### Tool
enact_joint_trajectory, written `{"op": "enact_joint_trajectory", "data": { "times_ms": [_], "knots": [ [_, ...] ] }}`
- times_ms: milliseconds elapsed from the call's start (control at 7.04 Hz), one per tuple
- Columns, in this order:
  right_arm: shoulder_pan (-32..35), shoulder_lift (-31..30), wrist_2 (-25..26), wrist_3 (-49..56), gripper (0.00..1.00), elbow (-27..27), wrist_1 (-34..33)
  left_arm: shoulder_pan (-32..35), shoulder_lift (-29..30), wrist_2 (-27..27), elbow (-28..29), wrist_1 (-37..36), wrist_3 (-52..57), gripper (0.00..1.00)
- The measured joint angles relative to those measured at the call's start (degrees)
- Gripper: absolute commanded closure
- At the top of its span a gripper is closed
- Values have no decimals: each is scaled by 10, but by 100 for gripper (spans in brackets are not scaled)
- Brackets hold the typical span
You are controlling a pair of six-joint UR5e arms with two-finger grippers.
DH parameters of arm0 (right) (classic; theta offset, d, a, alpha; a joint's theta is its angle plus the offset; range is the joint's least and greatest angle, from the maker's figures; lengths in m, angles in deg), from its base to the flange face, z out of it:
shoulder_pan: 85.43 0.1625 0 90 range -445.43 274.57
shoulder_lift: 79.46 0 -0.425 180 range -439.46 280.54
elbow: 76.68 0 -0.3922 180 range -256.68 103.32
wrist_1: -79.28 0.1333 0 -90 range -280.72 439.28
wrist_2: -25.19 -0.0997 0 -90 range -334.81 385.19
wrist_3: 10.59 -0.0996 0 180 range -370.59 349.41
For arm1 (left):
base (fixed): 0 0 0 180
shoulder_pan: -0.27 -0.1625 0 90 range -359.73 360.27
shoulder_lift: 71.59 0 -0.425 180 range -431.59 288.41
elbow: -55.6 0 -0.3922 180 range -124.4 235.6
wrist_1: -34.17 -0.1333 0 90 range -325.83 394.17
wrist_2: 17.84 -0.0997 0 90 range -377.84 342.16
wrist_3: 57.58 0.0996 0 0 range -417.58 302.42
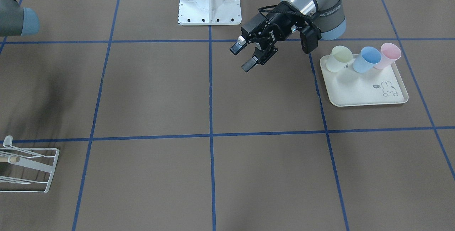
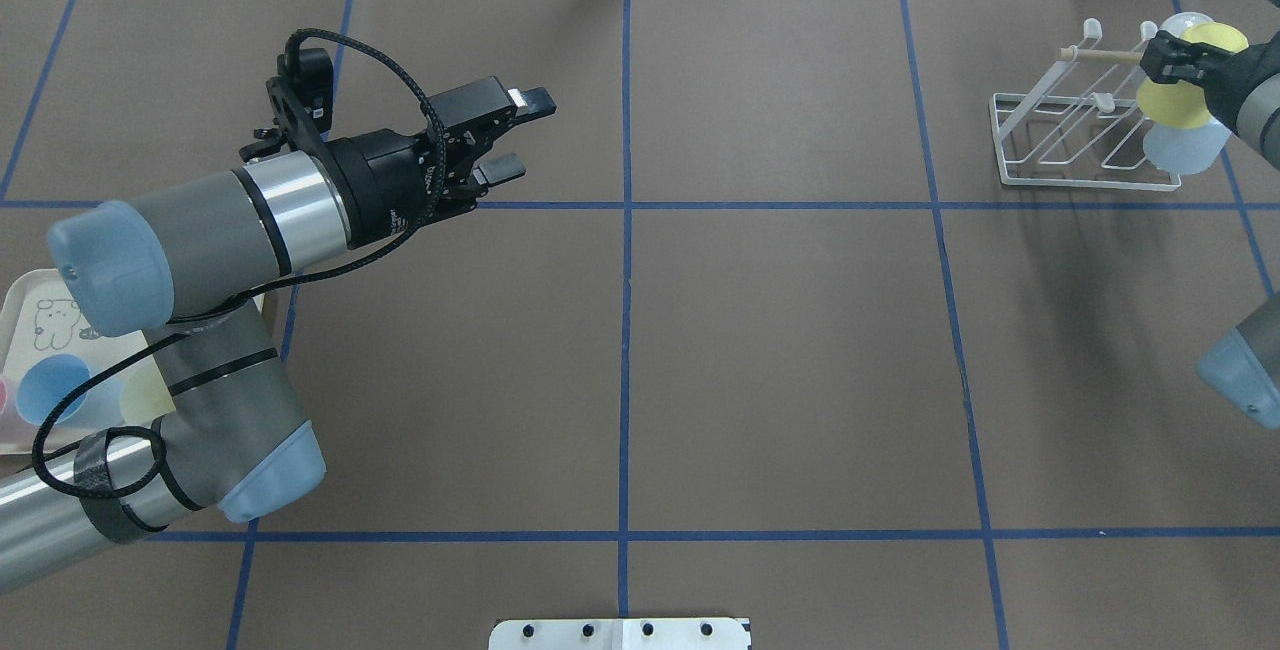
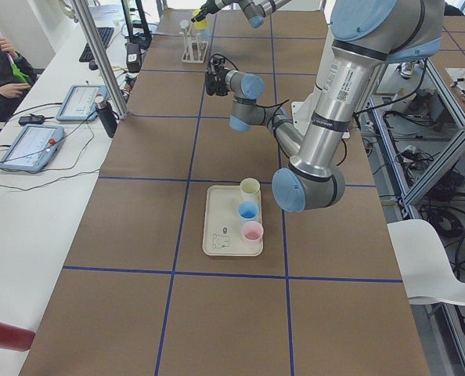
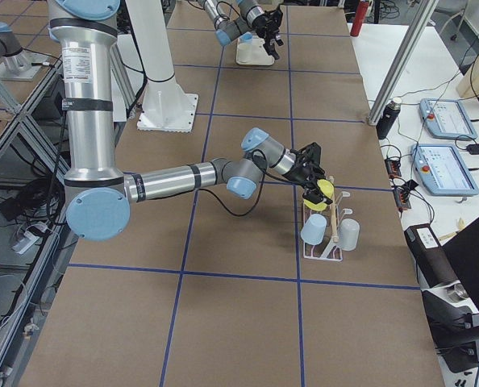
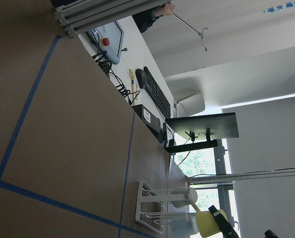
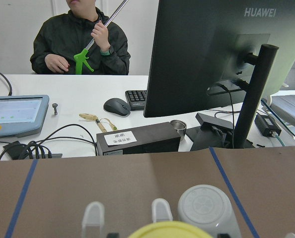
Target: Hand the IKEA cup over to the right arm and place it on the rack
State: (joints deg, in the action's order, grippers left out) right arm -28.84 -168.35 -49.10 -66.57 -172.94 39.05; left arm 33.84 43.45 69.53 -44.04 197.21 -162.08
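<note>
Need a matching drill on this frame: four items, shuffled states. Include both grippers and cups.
Items:
1. left gripper
2. right gripper
3. pink cup
4. grey cup

States:
A. standing on the tray
B. on the rack
C. fingers open, empty, above the table
D. shut on the yellow cup

Pairs: 1-C, 2-D, 3-A, 4-B

Brown gridded table (image 1: 160, 92) — rack (image 2: 1075, 145), tray (image 1: 359, 94)
</note>
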Motion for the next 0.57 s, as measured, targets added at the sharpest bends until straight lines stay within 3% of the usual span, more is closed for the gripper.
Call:
{"op": "enact_joint_trajectory", "data": {
  "times_ms": [568],
  "knots": [
    [-1, 11, 1, 2, 100, 25, 3, 0, -1, 0, 1, 0, 0, 1]
  ]
}}
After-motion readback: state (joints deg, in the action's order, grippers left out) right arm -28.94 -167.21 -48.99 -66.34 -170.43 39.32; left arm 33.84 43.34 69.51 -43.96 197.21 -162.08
